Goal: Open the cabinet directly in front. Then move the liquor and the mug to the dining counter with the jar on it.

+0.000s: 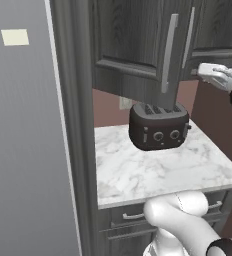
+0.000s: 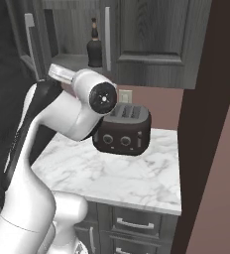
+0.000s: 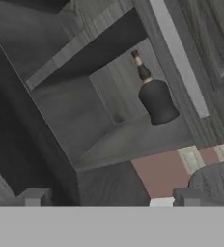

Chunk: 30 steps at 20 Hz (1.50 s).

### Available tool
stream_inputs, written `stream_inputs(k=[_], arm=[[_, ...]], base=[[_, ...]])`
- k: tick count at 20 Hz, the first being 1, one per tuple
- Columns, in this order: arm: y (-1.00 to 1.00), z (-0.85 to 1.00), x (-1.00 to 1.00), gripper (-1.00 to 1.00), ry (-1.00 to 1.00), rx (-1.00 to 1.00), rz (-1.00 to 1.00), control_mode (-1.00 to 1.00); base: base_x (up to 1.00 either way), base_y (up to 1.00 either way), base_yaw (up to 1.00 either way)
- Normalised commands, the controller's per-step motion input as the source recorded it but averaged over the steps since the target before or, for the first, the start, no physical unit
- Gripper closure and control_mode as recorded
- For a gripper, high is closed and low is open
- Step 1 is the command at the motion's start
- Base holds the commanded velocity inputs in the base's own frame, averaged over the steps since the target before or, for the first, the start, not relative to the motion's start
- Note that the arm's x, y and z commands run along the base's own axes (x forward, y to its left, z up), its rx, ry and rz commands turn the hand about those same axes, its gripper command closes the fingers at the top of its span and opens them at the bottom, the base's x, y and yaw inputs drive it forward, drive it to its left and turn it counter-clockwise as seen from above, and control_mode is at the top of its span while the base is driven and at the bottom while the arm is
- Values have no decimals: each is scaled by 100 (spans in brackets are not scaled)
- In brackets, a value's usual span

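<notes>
At the far left stands a tall plain grey panel, with a pale note stuck high on it, boxing in the small marble tabletop beside it. On that tabletop sits a dark four-slot toaster, pushed back toward the reddish wall, under the cabinet, so the front of the marble is free. Above it hangs the cabinet, dark wood-grain with long silver bar handles; from the right base view its left door looks swung out toward the room, which is why the shelf behind it is exposed. On that shelf the liquor stands upright near the closed door's handle, a dark bottle with a narrow neck, and the hand view shows it alone on the bare shelf floor. I cannot make out the mug from here; it may sit behind the door that is shut.

Further right, the white arm is raised to cabinet height, its hand level with the lower edge of the doors. The fingers stand wide apart with nothing between them, aimed into the opening, well short of the bottle. That posture reads to me as an approach to push the left door further open.
</notes>
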Motion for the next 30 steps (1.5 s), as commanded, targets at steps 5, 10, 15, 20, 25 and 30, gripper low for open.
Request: stream_inputs(k=[5, 10, 15, 20, 25, 30], arm=[[57, -6, 53, -100, 0, 0, 22, -100], [94, -4, 28, -100, 0, 0, 21, -100], [100, 0, 0, -100, -4, -3, 19, -100], [100, -9, 0, -100, -10, -7, 16, -100], [100, -34, 0, -100, -13, -8, 8, -100], [100, -51, 5, -100, -11, -9, 3, -100]], base=[[0, 0, 0], [0, 0, 0], [0, 0, 0], [0, 0, 0], [0, 0, 0], [0, 0, 0]])
